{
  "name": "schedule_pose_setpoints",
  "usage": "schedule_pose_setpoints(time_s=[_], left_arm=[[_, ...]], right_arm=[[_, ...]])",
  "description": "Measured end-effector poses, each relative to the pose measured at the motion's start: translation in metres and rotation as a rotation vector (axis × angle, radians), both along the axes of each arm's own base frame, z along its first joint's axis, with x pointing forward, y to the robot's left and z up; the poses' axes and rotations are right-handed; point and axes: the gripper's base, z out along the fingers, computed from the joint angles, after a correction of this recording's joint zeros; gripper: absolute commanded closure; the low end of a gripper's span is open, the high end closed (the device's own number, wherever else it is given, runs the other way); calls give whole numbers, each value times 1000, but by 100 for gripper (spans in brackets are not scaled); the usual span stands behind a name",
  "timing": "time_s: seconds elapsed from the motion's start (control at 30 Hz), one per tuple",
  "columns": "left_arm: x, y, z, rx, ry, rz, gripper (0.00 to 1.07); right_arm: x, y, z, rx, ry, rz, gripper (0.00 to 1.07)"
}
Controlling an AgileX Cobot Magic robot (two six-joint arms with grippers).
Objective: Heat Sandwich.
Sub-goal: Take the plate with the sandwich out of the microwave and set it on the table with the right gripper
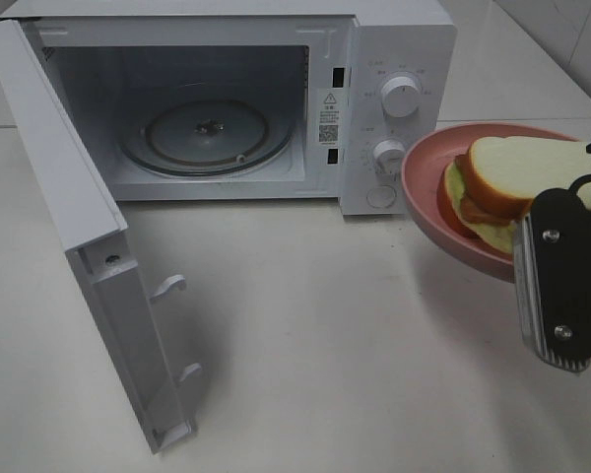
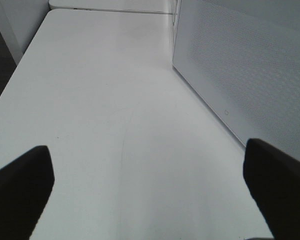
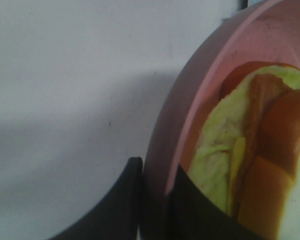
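Note:
The sandwich (image 1: 507,182), white bread with tan crust and yellow-green filling, lies on a pink plate (image 1: 424,192) held tilted in the air to the right of the microwave. My right gripper (image 1: 522,236) is shut on the plate's near rim. In the right wrist view its fingers (image 3: 122,205) pinch the plate rim (image 3: 187,100), with the sandwich (image 3: 240,150) just beyond. My left gripper (image 2: 150,190) is open and empty above the white table; it does not show in the exterior view.
The white microwave (image 1: 394,59) stands at the back with its door (image 1: 69,217) swung wide open to the left. The glass turntable (image 1: 205,133) inside is bare. The door's outer face (image 2: 250,70) is close beside my left gripper.

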Motion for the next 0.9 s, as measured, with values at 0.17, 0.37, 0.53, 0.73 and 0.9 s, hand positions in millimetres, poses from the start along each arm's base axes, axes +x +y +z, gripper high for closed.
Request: schedule_pose_setpoints(time_s=[0.17, 0.37, 0.53, 0.73, 0.9], left_arm=[[0, 0, 0, 0, 0, 0, 9], [0, 0, 0, 0, 0, 0, 9], [0, 0, 0, 0, 0, 0, 9], [0, 0, 0, 0, 0, 0, 9], [0, 0, 0, 0, 0, 0, 9]], right_arm=[[1, -7, 0, -24, -4, -91, 107], [0, -15, 0, -18, -2, -249, 107], [1, -19, -1, -10, -8, -362, 107], [9, -20, -11, -29, -4, -498, 107], [15, -18, -19, -10, -8, -591, 107]])
